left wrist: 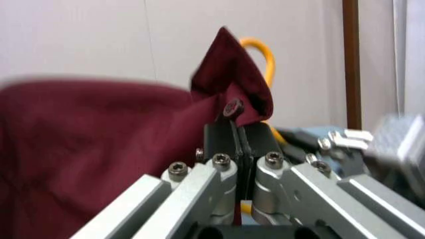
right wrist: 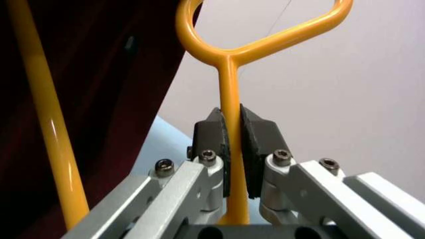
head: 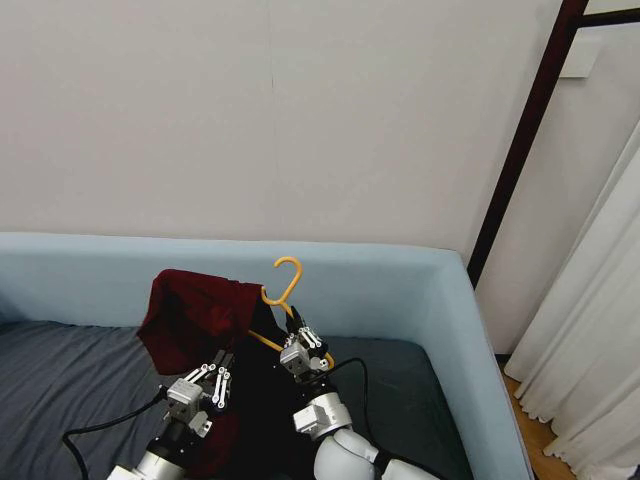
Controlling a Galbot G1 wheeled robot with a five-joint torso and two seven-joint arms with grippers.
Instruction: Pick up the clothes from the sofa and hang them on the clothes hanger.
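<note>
A dark red garment (head: pixel 195 320) hangs draped over a yellow clothes hanger (head: pixel 287 285) held up above the sofa. My right gripper (head: pixel 305 338) is shut on the hanger's stem (right wrist: pixel 229 129) just below the hook. My left gripper (head: pixel 222 365) is shut on a fold of the red garment (left wrist: pixel 229 94), pinched between its black pads (left wrist: pixel 222 144). In the left wrist view the hanger's yellow hook (left wrist: pixel 262 55) curves up behind the cloth. The left end of the hanger's bar is hidden under the fabric.
The light blue sofa (head: pixel 420 290) has a dark grey seat (head: pixel 60 370) below the arms. A dark wooden post (head: pixel 520 130) stands at the right by white curtains (head: pixel 590 330). A plain pale wall lies behind.
</note>
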